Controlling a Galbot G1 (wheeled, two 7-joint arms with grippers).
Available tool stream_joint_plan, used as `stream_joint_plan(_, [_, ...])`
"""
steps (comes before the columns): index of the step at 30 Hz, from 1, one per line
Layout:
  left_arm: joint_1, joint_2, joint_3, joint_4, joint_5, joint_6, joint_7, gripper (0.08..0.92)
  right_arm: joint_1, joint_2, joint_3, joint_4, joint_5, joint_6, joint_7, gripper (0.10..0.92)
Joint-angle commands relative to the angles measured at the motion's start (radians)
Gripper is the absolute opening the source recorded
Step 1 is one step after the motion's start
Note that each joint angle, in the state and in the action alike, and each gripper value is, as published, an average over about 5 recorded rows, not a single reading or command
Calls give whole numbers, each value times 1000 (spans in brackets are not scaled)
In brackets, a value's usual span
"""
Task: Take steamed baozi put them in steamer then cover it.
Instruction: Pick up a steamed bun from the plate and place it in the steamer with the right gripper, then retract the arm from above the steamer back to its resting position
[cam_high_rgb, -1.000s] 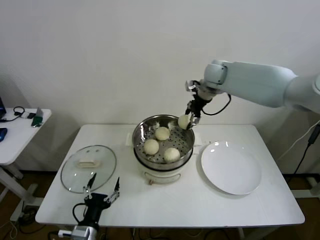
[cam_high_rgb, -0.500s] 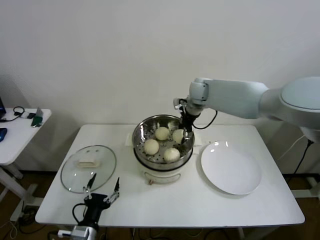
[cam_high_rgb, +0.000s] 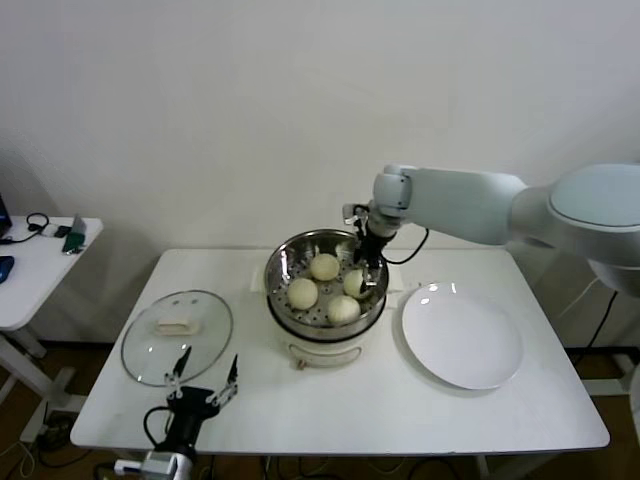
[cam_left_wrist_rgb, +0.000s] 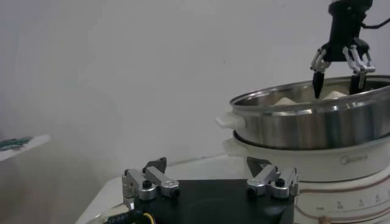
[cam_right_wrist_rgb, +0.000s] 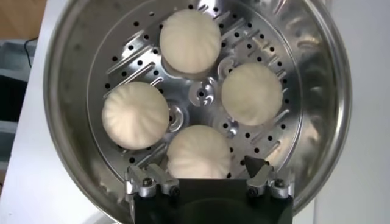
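Several cream-white steamed baozi (cam_high_rgb: 324, 266) lie in the shiny steel steamer (cam_high_rgb: 290, 262) on its white pot base, mid-table. My right gripper (cam_high_rgb: 368, 262) hangs open just above the basket's far right side. In the right wrist view the nearest baozi (cam_right_wrist_rgb: 199, 152) rests on the perforated bottom (cam_right_wrist_rgb: 201, 94) below my right gripper (cam_right_wrist_rgb: 207, 167), free of both fingers. The glass cover (cam_high_rgb: 150, 350) with its cream handle lies flat on the table at the left. My left gripper (cam_high_rgb: 205, 385) is parked open near the front edge, in front of the cover.
A flat white plate (cam_high_rgb: 462, 335) sits right of the steamer with nothing on it. A small side table (cam_high_rgb: 40, 250) with cables stands off to the left. A white wall runs behind the table.
My right gripper came down and leftward from above the steamer's far rim into the basket, then opened. The baozi it carried now lies with the others. The left arm stayed put.
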Motion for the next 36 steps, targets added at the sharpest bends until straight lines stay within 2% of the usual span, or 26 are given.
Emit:
stream_joint_plan(1, [2,5,-2,-1,0,-2,-1,823,84,-66,31,22,32,5,-82,823])
stream_joint_plan(7, [1,9,-6,-2,-1,-2,-2,823,116,-209,115,66,12,50,-54,822])
stream_joint_plan(12, [-9,10,-16,5,-2,-2,-5,823,76,-355,227,137,-9,127,94,823])
stream_joint_plan(15, [-18,10,-22,9,-2,-1,-7,823,1,-456,322,191,-7,188,231,823])
stream_joint_plan(20, [-31,6,-25,12,9,2,-9,823,-240,-626,585,288,-20,279,435,823])
stream_joint_plan(25, [-47,1,-23,9,45,4,-13,823,-568,-729,931,367,-70,358,569,823])
stream_joint_plan(31, [-49,3,-24,-5,101,4,-23,823,-954,-784,1304,475,-113,417,697,823])
stream_joint_plan(36, [-39,2,-17,-21,139,13,-38,823,-1277,-742,1623,551,-177,454,771,823])
